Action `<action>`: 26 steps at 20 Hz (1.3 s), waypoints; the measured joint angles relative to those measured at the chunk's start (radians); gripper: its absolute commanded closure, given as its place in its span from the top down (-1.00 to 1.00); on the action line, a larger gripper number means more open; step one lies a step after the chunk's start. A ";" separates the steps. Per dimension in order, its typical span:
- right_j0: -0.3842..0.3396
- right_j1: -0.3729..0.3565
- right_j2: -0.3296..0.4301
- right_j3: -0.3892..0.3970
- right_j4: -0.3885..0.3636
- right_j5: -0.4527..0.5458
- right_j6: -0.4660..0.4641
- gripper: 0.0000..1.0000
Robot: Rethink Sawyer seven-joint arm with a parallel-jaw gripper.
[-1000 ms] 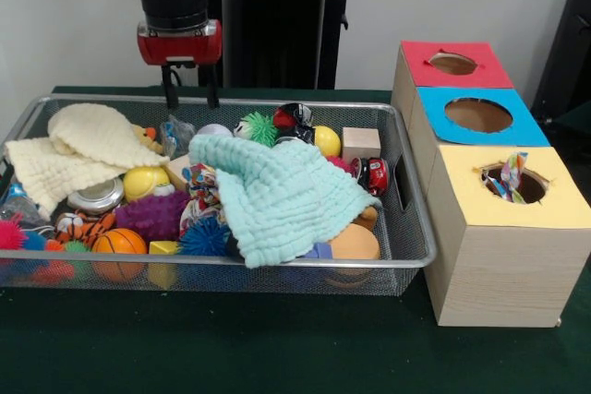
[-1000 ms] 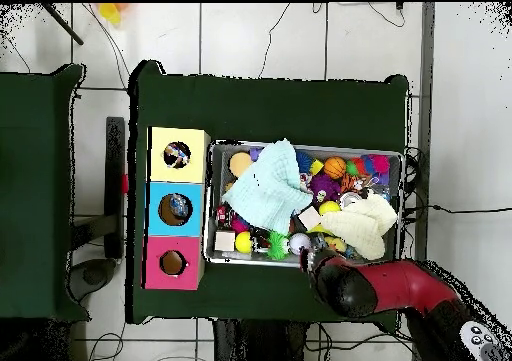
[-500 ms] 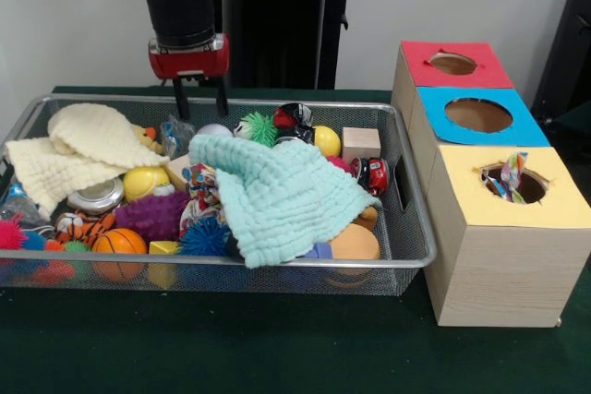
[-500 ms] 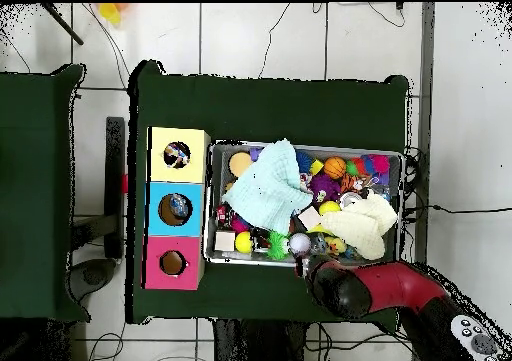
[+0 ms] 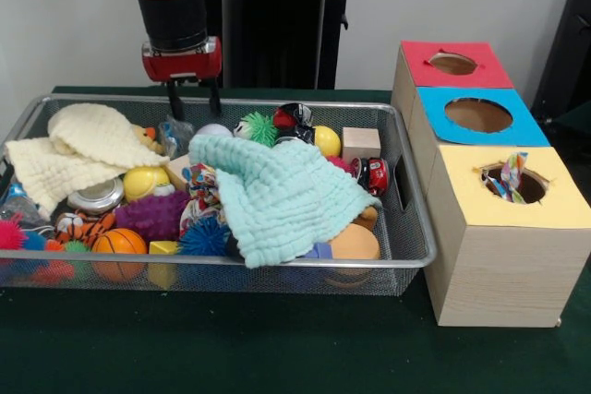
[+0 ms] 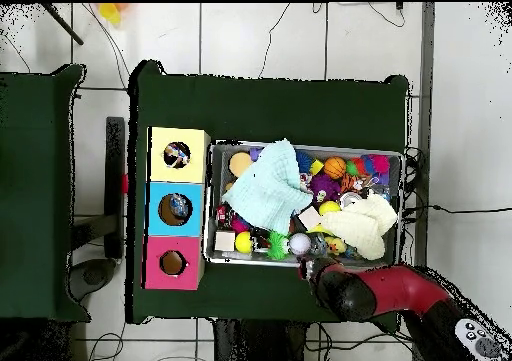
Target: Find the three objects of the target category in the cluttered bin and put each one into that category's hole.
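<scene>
**Open jaws poised over the bin's far rim, nothing held**

The gripper [image 5: 192, 99] hangs in the upper left of the front view, its two dark prongs spread apart and empty, tips just above the back edge of the wire bin [image 5: 406, 228]. In the overhead view it sits at the bin's lower edge, near a white ball [image 6: 298, 242].

The task does not name the target category, so which toys count cannot be told. The three holes stand at the right of the frame: red box [image 5: 452, 64], blue box [image 5: 477, 115] and yellow box [image 5: 526, 186], the yellow one with a colourful item poking out of its hole.

Risks from here, as I judge them:
- The mint cloth [image 5: 277, 196] drapes over the middle of the bin and hides whatever lies beneath; a target may be missed.
- The cream cloth [image 5: 83, 145] at the left does the same.
- The toys are packed touching one another, so closing jaws could catch a neighbour or a fold of cloth.
- A descent this close to the rim could strike the wire.
</scene>
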 measured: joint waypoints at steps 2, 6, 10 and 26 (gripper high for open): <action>-0.004 -0.004 0.000 0.000 0.000 0.000 0.000 1.00; -0.019 -0.044 0.003 0.003 0.003 0.002 0.000 1.00; -0.024 -0.089 0.005 0.006 0.013 0.008 0.000 1.00; 0.157 -0.036 -0.108 -0.031 -0.095 -0.069 0.000 1.00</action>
